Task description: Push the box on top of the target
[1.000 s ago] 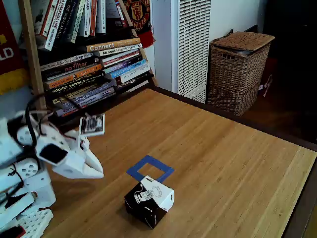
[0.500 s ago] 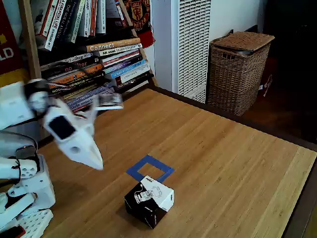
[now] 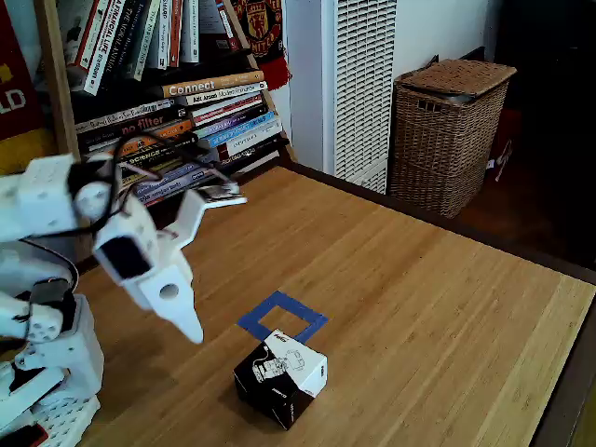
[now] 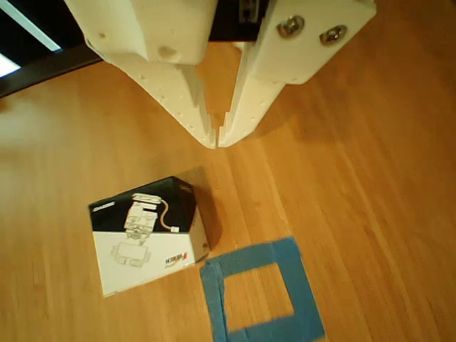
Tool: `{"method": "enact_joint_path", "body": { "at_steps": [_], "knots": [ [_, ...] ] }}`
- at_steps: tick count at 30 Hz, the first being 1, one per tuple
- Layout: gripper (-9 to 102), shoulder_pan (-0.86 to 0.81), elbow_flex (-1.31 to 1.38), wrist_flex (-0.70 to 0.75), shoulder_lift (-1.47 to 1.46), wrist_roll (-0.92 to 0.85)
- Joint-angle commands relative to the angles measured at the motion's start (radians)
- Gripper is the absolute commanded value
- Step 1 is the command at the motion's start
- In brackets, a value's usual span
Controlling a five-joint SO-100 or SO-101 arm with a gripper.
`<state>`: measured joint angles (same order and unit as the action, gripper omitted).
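One box off target, touching its corner on the surface.
Approach step: pincer raised, tips together, empty. Next: descend behind box, push toward tape.

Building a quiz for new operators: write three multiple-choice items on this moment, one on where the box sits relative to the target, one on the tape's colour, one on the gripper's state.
1. Where is the box relative to the target?
A. Centred inside it
B. Just outside it, near one corner
C. At the far table edge

2. What colour is the target's tape?
A. Blue
B. Red
C. Yellow

3. How does the gripper stand?
A. Clamped on the box
B. Spread wide open
C. Fingertips together, holding nothing

Answers:
1 B, the other view shows the box's corner beside the tape outline, whose bare wood centre is uncovered.
2 A, the outline is blue in both views.
3 C, the fingertips meet above the table, apart from the box.
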<state>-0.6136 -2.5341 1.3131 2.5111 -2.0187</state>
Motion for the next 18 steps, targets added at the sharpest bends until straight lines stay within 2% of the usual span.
{"method": "enact_joint_path", "body": {
  "at_steps": [1, 7, 18],
  "knots": [
    [0, -0.084, -0.012, -0.02, 0.028, -0.135],
    [0, -0.176, -0.021, -0.074, -0.034, -0.264],
    [0, -0.19, 0.051, -0.229, -0.334, -0.236]
  ]
}}
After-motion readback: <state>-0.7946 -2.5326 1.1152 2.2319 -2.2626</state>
